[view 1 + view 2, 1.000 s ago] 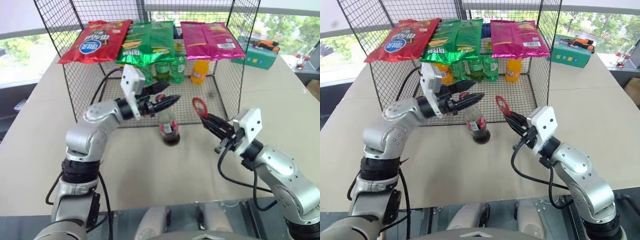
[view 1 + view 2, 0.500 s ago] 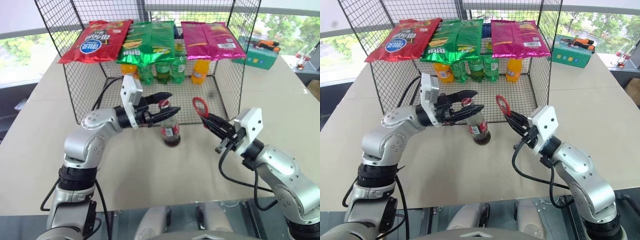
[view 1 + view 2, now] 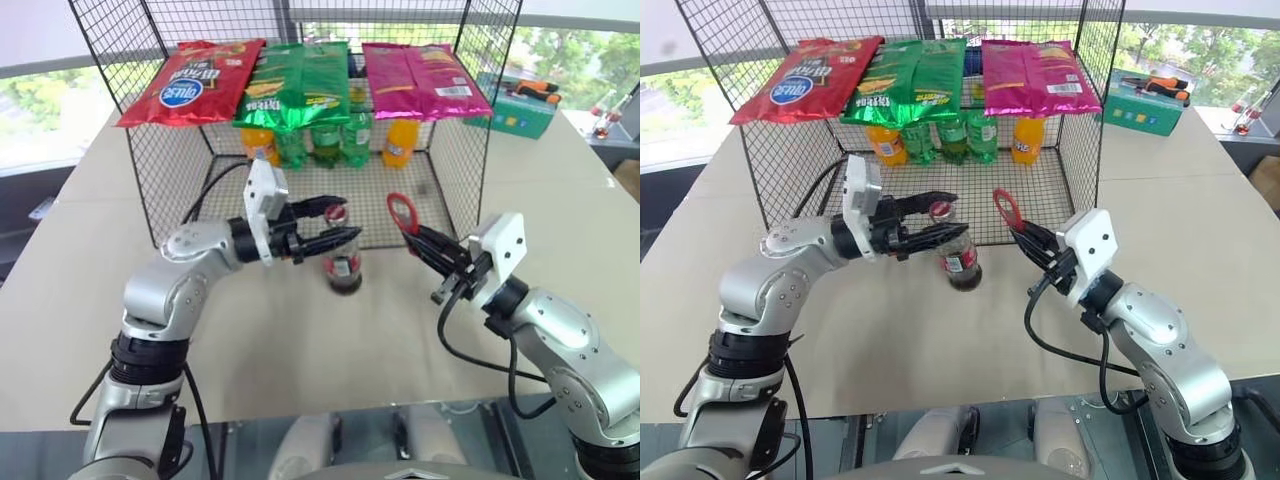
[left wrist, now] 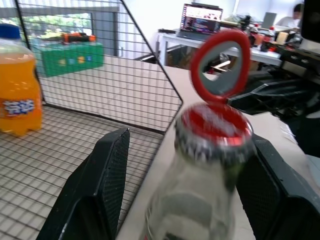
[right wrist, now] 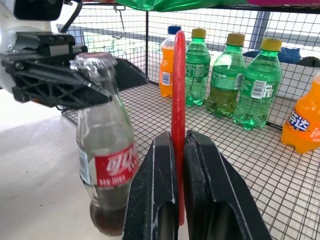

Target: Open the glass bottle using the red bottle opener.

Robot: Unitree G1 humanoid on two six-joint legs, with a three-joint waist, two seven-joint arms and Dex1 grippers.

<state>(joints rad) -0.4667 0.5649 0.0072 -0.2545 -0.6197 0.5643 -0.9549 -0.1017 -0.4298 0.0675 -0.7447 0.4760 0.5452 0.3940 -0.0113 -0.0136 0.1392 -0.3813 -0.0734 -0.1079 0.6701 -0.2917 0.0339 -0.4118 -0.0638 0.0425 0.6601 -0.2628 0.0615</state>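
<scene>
The glass bottle [image 3: 344,266] stands upright on the table just in front of the wire cage, with a red cap, a red label and dark cola at the bottom. My left gripper [image 3: 347,220] is open and reaches in from the left. One finger [image 4: 102,185] is on each side of the bottle's neck [image 4: 200,200], with a gap on both sides. To the right of the bottle, my right gripper [image 3: 420,240] is shut on the handle of the red bottle opener [image 3: 401,212]. The opener's ring stands upright at about cap height, a short way off the cap [image 4: 216,125].
A black wire cage [image 3: 160,180] stands right behind the bottle. Chip bags [image 3: 290,85] lie on its top, and green soda bottles [image 3: 325,145] and two orange ones [image 3: 400,140] stand inside. A green box [image 3: 520,110] sits at the back right. Bare table [image 3: 300,350] lies in front.
My left gripper has drawn back and sunk a little, so its open fingers now straddle the bottle's neck instead of hovering over it. The right gripper and opener have kept still.
</scene>
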